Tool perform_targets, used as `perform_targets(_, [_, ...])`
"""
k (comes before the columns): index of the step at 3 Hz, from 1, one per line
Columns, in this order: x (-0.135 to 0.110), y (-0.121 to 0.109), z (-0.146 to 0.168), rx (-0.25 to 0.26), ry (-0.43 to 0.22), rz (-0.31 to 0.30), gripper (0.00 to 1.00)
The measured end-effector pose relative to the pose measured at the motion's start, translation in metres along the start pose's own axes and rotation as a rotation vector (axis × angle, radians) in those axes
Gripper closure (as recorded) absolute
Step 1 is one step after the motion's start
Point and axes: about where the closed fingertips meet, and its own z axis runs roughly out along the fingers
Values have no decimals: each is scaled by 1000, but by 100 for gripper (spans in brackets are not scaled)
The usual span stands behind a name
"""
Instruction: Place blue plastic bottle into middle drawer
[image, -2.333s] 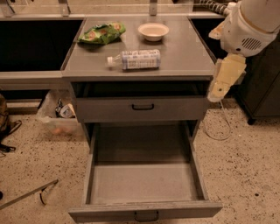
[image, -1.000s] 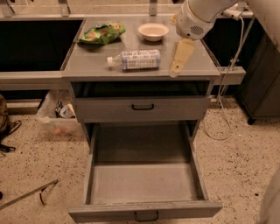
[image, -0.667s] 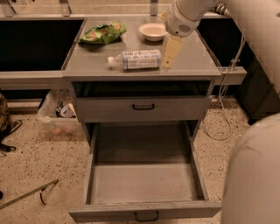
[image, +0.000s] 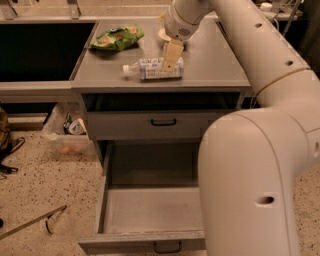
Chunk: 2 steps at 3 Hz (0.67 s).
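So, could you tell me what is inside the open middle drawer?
Only bare floor shows in the middle drawer; the arm hides its right side. The gripper hangs over the blue plastic bottle.

Matt plastic tool (image: 169, 65) at clear plastic bottle (image: 151, 69); matt metal drawer (image: 145, 212).

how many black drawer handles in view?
2. One on the closed drawer front, one on the open middle drawer at the bottom edge. The arm could hide more. The hand is over the blue plastic bottle.
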Motion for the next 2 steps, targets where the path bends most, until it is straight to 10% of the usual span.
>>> perform_targets(2, [10,-6,48,-61,-4,73,0])
